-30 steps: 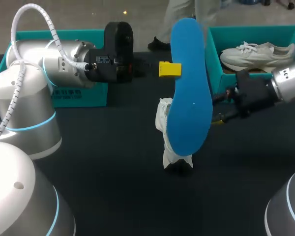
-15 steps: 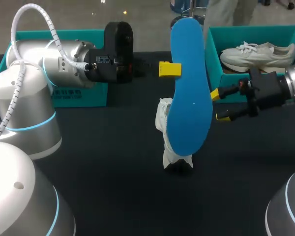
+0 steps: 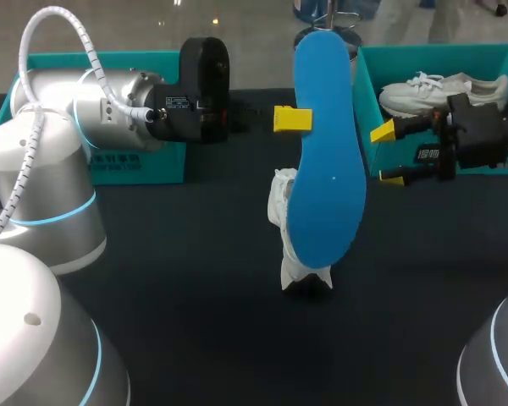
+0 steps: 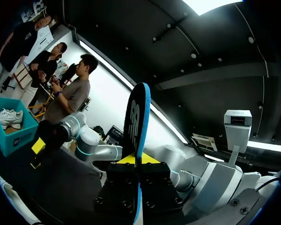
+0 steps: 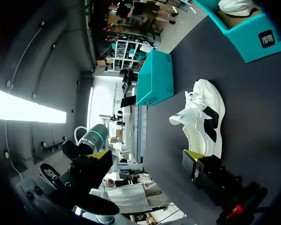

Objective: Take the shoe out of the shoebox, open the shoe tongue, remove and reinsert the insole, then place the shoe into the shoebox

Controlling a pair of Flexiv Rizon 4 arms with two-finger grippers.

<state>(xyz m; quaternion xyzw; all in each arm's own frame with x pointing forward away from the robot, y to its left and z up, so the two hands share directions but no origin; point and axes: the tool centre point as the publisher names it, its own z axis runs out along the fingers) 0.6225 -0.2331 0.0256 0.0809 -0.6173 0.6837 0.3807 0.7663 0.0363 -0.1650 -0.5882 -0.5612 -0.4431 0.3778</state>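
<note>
The left gripper [image 3: 296, 119] is clamped on the insole [image 3: 326, 152]. One yellow tip shows at the insole's left edge; the other is hidden behind it. In the left wrist view the insole stands edge-on between the two fingers and reaches out well past them. It is blue and held up in the air over the middle of the table [image 3: 195, 279], with its flat face turned toward the head camera. In the head view its long axis runs up and down. Its wider end is the lower one and its narrower end is the upper one.

Under and behind the insole's lower end a white shoe [image 3: 289, 241] lies on the table, mostly hidden in the head view. The right wrist view shows it plainly, white with a dark patch, laces bunched at one side. Its length runs roughly in line with the insole's. Which end is the toe I cannot tell.

The right gripper [image 3: 388, 156] is to the right of the insole and apart from it. Its fingers are spread wide with nothing between them. It hangs just in front of the shoebox [image 3: 366, 101], near the left end of the box's front wall.

A second shoe [image 3: 444, 91], also white, lies in that shoebox with its length along the box.

Another teal box [image 3: 140, 161] sits at the far left of the table, behind the left arm.

In all: one insole, two shoes, two teal boxes.
</note>
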